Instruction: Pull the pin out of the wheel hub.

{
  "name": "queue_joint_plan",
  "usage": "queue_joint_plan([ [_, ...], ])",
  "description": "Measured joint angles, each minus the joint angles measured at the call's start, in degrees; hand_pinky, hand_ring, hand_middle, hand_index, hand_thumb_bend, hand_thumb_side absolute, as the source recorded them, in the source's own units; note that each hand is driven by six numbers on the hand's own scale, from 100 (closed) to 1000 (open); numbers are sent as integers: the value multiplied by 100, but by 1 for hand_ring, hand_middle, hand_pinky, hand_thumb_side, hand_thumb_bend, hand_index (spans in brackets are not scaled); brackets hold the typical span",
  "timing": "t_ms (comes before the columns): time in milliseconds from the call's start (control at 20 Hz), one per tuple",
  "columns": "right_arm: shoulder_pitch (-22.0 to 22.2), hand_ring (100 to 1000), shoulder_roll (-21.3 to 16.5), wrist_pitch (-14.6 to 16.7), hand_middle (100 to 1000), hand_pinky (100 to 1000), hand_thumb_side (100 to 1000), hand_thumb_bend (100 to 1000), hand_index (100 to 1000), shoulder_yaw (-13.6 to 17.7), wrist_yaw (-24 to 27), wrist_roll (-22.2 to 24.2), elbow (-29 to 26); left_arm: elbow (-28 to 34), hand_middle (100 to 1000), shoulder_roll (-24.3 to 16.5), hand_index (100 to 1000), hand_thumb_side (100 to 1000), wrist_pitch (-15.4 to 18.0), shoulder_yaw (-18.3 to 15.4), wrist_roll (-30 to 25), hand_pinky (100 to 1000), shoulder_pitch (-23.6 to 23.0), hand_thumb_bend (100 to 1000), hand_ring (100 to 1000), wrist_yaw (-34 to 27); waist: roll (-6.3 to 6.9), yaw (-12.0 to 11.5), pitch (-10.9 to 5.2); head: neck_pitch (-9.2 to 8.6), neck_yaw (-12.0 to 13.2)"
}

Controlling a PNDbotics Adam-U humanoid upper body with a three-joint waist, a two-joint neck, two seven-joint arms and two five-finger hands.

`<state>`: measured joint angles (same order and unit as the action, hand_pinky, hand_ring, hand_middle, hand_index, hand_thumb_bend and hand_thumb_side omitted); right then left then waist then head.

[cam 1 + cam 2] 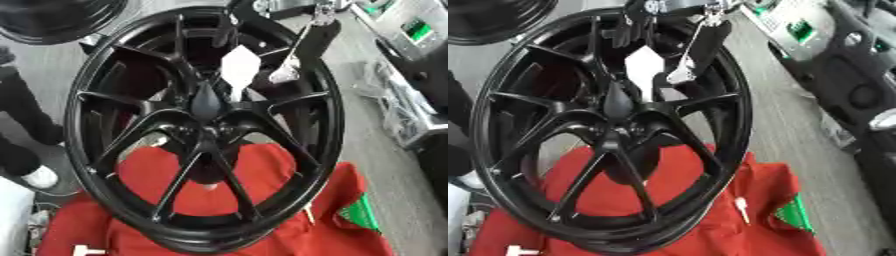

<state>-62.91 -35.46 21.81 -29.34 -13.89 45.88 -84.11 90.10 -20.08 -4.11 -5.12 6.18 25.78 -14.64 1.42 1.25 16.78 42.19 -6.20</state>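
Observation:
A black multi-spoke wheel hub [328, 125] lies flat on a red cloth [350, 235], facing me. A black tapered shape [206, 102] covers its centre. Just above and right of the centre is a white diamond-shaped piece [239, 67] with a thin stem that runs down to the hub face. My right arm comes in from the upper right, and its hand [285, 74] shows a silver end beside the white piece. A dark part of my right hand [627, 27] sits at the top of the rim, mostly hidden behind the spokes.
A small white pin-like piece [741, 207] and a green patch [360, 215] lie on the cloth at the lower right. Another black wheel [52, 20] is at the upper left. A person's legs [17, 110] stand at the left. Machines and cables [411, 30] fill the right side.

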Motion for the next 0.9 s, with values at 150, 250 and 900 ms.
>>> queue_joint_plan([
  [150,1,780,13,39,742,824,241,335,832,3,-79,-39,89,8,643,3,766,796,-3,0,2,829,3,100,762,0,4,-13,6,-1,-13],
  [250,8,779,39,64,742,824,240,332,832,6,-131,-64,143,18,642,8,766,796,-4,0,3,829,4,100,762,0,11,-20,19,-2,-25],
  [900,47,778,105,146,738,823,247,328,828,35,-311,-146,423,30,640,47,764,798,-13,1,11,829,44,100,762,0,22,-49,45,-9,-52],
])
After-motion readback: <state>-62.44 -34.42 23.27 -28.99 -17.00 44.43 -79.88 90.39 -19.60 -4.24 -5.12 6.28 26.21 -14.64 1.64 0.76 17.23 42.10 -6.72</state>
